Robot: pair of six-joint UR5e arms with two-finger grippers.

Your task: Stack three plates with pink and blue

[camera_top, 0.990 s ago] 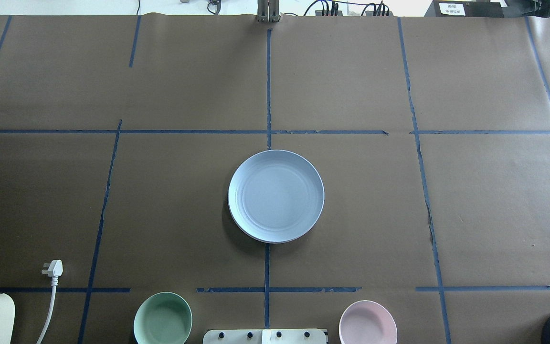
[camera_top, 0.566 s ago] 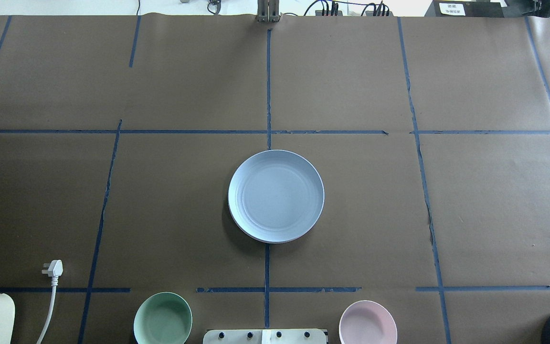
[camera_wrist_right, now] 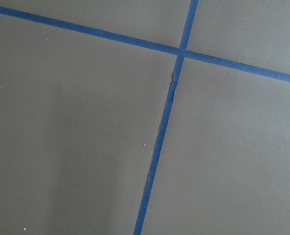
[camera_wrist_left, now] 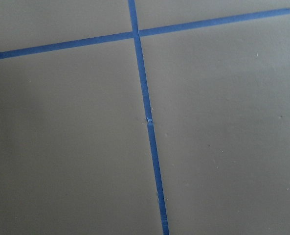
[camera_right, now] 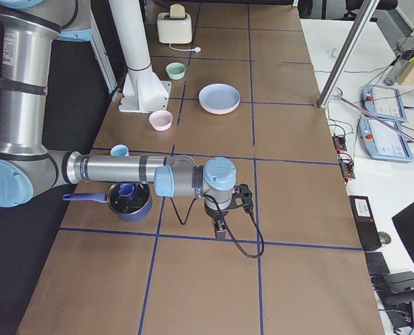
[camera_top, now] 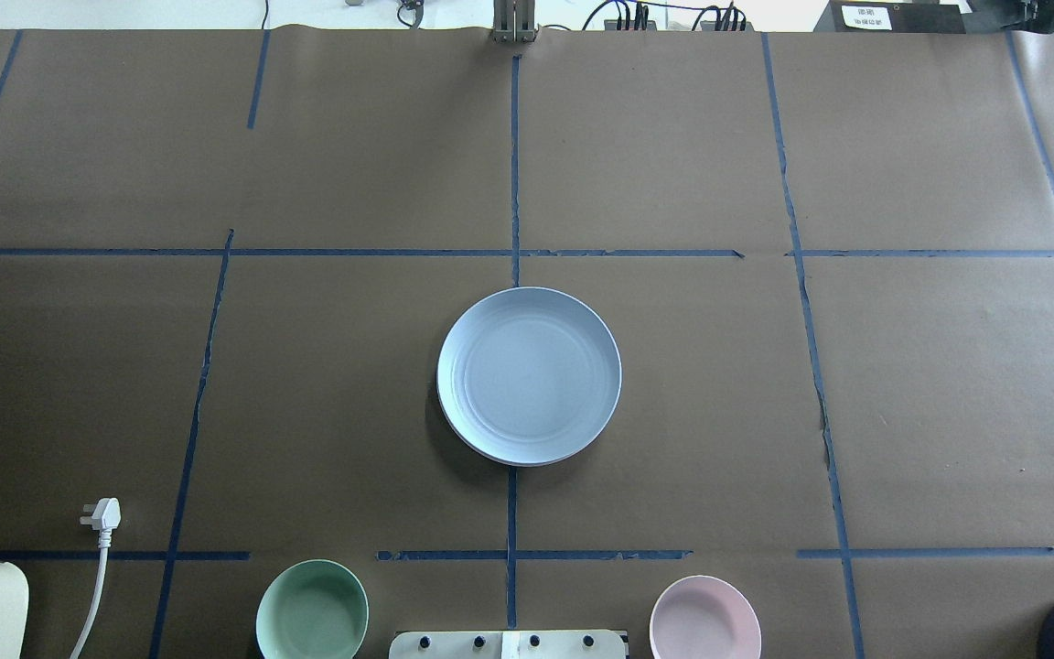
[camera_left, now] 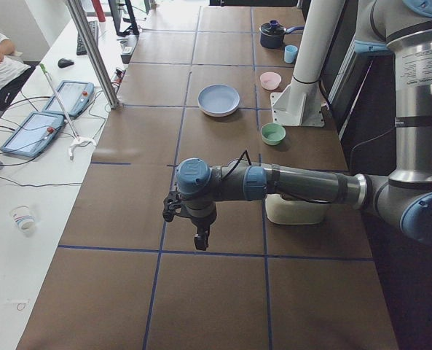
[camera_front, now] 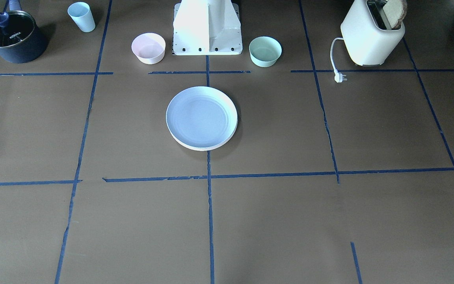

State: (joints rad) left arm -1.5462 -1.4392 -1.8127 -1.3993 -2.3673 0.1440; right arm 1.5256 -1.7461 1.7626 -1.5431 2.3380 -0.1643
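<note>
The plates are lying stacked at the centre of the table, blue on top. They are being judged light, stiff and slick, best taken by the rim. The left gripper and right gripper are hanging well apart from them; their jaw state cannot be told.

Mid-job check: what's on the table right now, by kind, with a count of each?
Plate stack: 1 (blue on top; plates beneath hard to count)
Bowls: 2 (pink bowl, green bowl)
Cup: 1
Pot: 1
Toaster: 1
Total: 6
</note>
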